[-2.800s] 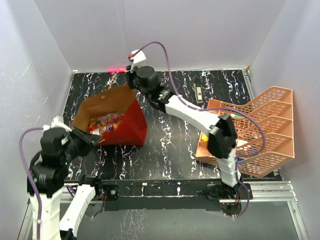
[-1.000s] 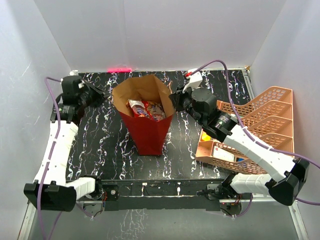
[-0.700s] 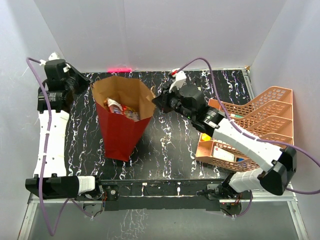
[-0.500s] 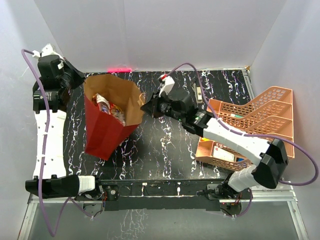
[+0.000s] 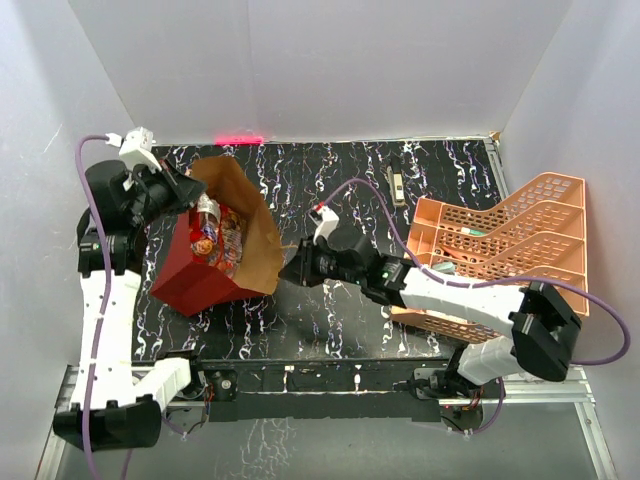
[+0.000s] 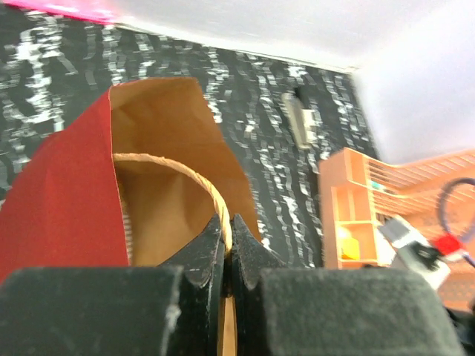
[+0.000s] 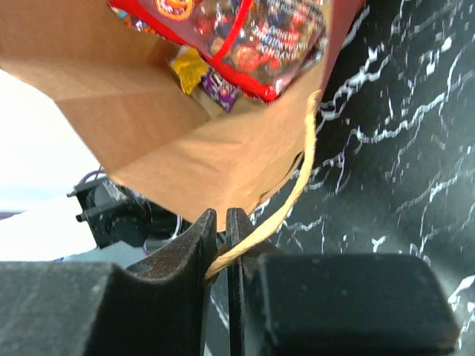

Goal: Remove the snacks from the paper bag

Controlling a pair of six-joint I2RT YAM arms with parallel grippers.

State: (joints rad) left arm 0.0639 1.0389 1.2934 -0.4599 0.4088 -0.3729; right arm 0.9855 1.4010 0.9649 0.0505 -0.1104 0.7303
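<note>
Snacks (image 5: 215, 235) sit inside paper bag (image 5: 200, 288), red chip packets bunched low against the brown inner wall. The bag is at the left of the table (image 5: 330, 300), tilted, with its mouth turned up toward the top camera. Can't tell if its base touches the table.

Left gripper (image 5: 180, 190) is at the far-left rim. In the left wrist view its fingers (image 6: 204, 256) are pinched tight on left-side handle (image 6: 200, 178), with the tan cord running between the tips.

Right gripper (image 5: 293, 270) is at the near-right rim. In the right wrist view the jaws are narrow, clamping right-side handle (image 7: 297, 189). The snacks lie just beyond the fingers (image 7: 194, 241) in the bag mouth and are not touching them: red packet (image 7: 245, 37), yellow wrapper (image 7: 187, 68), purple wrapper (image 7: 220, 89).

Peach tray (image 5: 520, 230) is at the right and the pen-like tool (image 5: 397, 183) at the far side, both well apart from the bag.
</note>
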